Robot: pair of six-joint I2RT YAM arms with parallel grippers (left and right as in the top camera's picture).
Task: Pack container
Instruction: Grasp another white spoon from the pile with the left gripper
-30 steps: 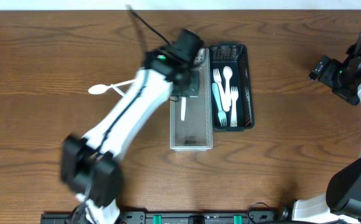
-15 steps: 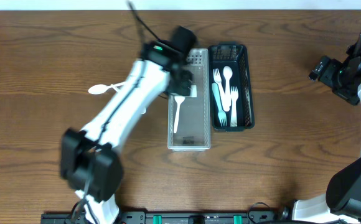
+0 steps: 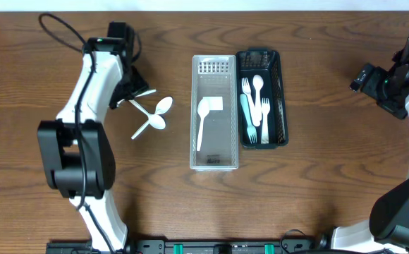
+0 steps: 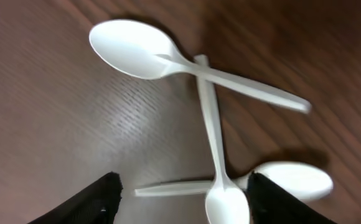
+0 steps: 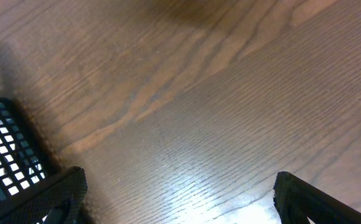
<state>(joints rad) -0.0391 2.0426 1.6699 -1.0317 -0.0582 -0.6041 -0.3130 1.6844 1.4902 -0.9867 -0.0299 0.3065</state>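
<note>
White plastic spoons (image 4: pixel 211 118) lay crossed at nine o'clock of the clear container (image 3: pixel 192 141); we judged our left gripper (image 4: pixel 183 202), spread empty above them, must single out one handle, right gripper (image 5: pixel 180 199) likewise spread.

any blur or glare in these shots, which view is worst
Left wrist: the worst; the spoons look soft, one handle end is smeared, and there is a pale sheen on the table. Right wrist: a bright glare patch on the wood low in the middle, and the top edge is soft. Overhead: sharp and evenly lit.
</note>
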